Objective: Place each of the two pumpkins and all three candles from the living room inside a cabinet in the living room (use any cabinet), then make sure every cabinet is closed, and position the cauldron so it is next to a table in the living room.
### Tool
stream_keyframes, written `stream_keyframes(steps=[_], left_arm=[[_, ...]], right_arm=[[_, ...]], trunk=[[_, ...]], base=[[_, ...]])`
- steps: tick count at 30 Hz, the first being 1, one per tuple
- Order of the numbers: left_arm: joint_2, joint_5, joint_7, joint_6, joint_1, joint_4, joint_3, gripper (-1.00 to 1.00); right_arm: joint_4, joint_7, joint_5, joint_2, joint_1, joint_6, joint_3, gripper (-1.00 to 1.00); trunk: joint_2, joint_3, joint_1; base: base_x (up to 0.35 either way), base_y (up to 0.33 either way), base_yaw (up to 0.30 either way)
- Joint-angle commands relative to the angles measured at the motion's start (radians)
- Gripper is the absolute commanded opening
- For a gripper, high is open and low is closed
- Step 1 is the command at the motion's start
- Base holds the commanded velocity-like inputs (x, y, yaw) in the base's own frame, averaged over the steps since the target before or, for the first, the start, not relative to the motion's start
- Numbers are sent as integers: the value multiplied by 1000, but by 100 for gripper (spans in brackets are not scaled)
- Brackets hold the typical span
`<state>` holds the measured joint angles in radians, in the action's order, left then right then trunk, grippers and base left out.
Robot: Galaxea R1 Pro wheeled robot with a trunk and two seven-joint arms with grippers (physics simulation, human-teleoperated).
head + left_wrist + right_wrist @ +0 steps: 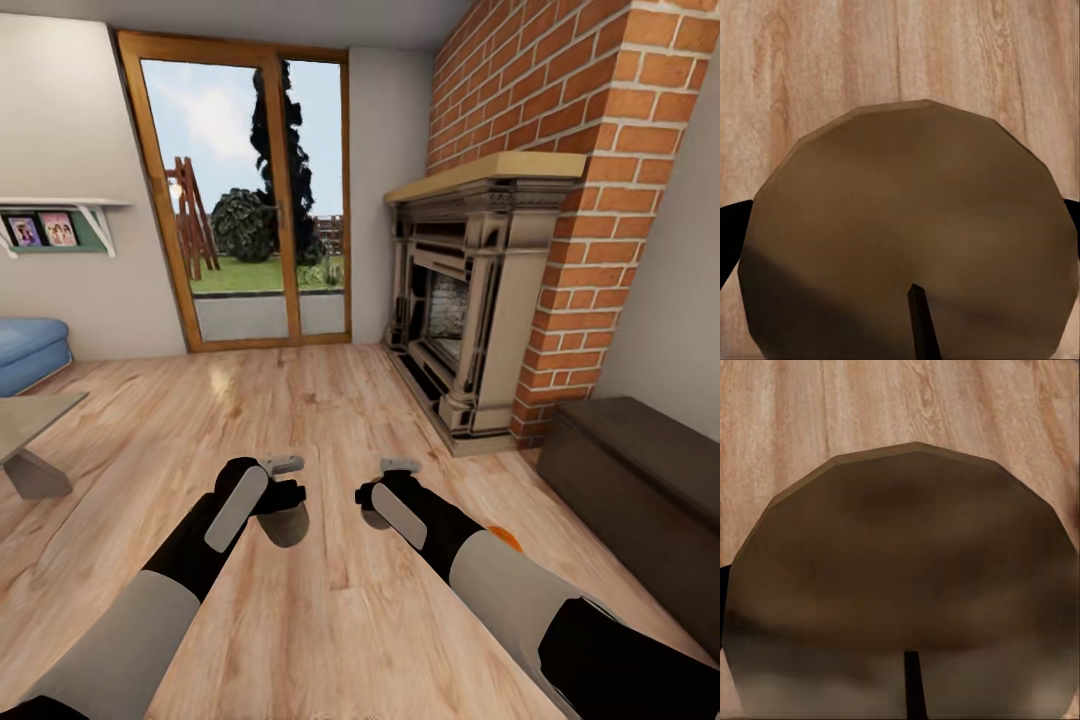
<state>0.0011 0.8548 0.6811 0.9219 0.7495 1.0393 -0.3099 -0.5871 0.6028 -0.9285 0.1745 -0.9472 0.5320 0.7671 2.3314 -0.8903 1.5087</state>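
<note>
Two candles in hand, cabinet at right

Left gripper [285,492] has its fingers clamped on a candle [907,240]; right gripper [385,492] likewise grips another candle [907,585]. An orange pumpkin [507,540] peeks behind my right forearm. I'd turn slowly toward the cabinet [640,500], keeping both grips level.

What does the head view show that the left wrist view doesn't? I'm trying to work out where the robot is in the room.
Head view alone: the brick fireplace, the glass patio door, the dark brown cabinet at the right wall, a blue sofa corner, and a bit of orange peeking past the right arm. Left wrist view alone: a close look at the candle's faceted brown end with its dark wick. Both share the wooden floor and the candle at the left gripper.
</note>
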Motion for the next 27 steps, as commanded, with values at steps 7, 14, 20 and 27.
stream_keyframes(steps=[7, 14, 20, 27], left_arm=[[0, 7, 8, -1, 1, 1, 0, -100], [0, 6, 8, -27, 1, -18, -14, -100], [0, 6, 8, -38, 1, -22, -22, -100], [-10, 5, 10, -40, 1, -23, -24, -100]], right_arm=[[0, 13, -6, 0, -1, -2, 4, -100], [0, 13, -6, 0, -1, -9, 1, -100], [1, 10, -6, 0, -1, -9, 0, -100], [2, 12, -6, 0, -1, -10, 2, -100]], trunk=[[1, 3, -1], [1, 2, -1], [1, 1, -1], [1, 1, -1]], base=[[-65, 40, -119], [-3, 2, -130], [0, 0, -288], [0, 0, -281]])
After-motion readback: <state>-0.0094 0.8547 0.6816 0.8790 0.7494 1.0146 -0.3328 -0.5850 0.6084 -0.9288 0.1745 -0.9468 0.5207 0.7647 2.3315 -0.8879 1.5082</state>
